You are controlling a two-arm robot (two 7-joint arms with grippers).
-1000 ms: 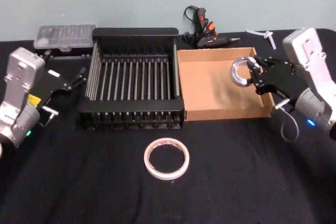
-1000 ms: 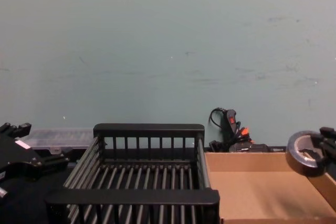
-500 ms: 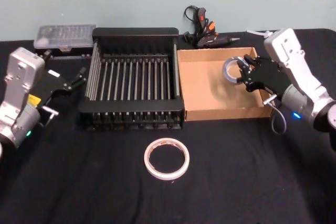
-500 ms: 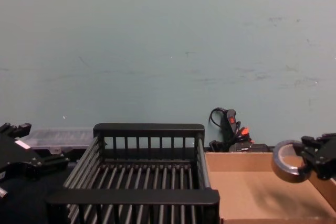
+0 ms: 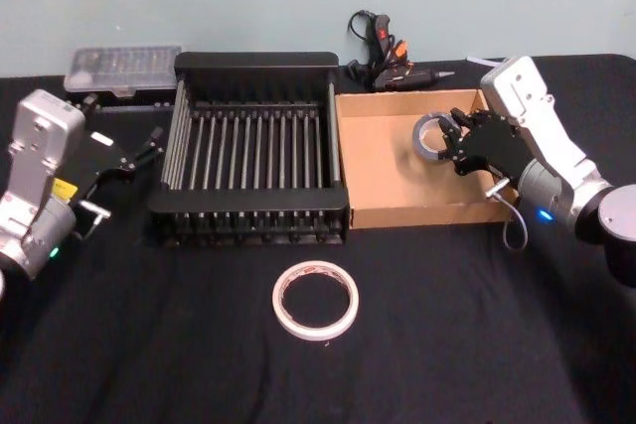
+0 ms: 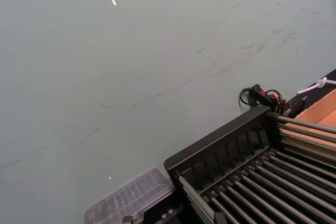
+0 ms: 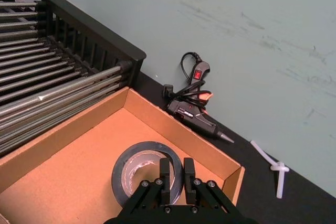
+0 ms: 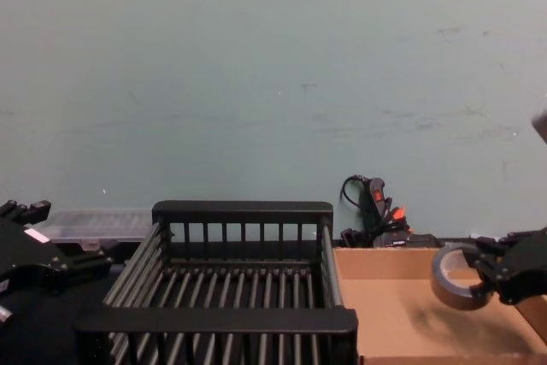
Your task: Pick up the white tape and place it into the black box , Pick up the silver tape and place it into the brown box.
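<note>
Silver tape [image 5: 430, 135] hangs over the brown box [image 5: 388, 178], pinched in the right gripper [image 5: 449, 138], not yet dropped. White tape [image 5: 315, 300] lies on the table, black box [image 5: 253, 67] empty. Left gripper [image 5: 139, 153] idles, fingers spread.

each arm ends in a pale grey, boxy wrist housing with rounded corners, set behind a matte black gripper built of angular linkage bars. the left gripper [image 5: 149, 143] has thin black fingers with a small white patch on the linkage just behind them, and a yellow label sits on the black body below the housing. a short silver pin juts out beside that label. a small green light glows on the rounded grey joint further back. the right gripper [image 5: 444, 136] shows round screw heads along its finger links [image 7: 167, 174]; behind it hangs a thin grey cable loop, and a blue light glows on the grey joint.
</note>
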